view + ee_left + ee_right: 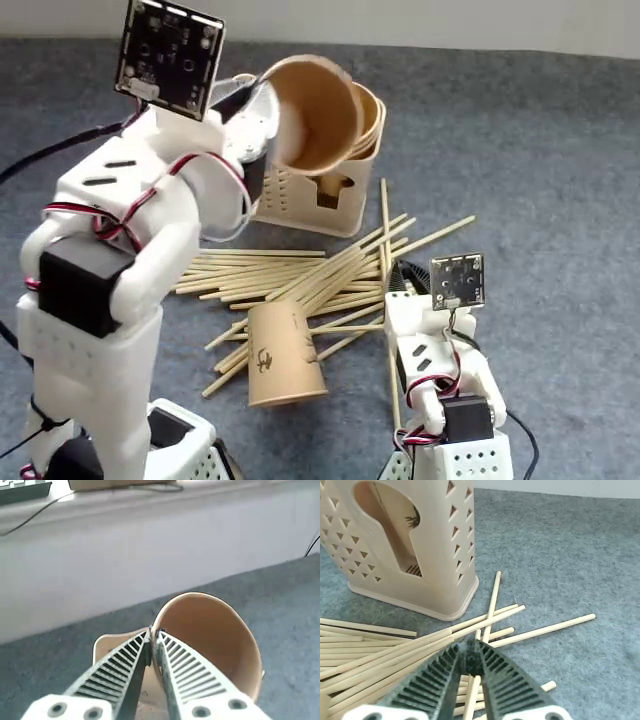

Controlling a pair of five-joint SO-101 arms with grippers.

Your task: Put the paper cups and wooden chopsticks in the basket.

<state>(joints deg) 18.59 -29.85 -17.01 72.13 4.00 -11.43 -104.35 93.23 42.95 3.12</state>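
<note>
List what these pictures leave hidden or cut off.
- High view: the held paper cup covers the basket mouth, so its contents cannot be counted.
- High view: the lying cup and the left arm overlap the chopsticks, so they are uncountable.
- Right wrist view: the basket's top is cut off by the edge. The right gripper, shut above the chopsticks, covers part of them.
- Left wrist view: the left gripper, shut on the cup's rim, hides most of the basket.
</note>
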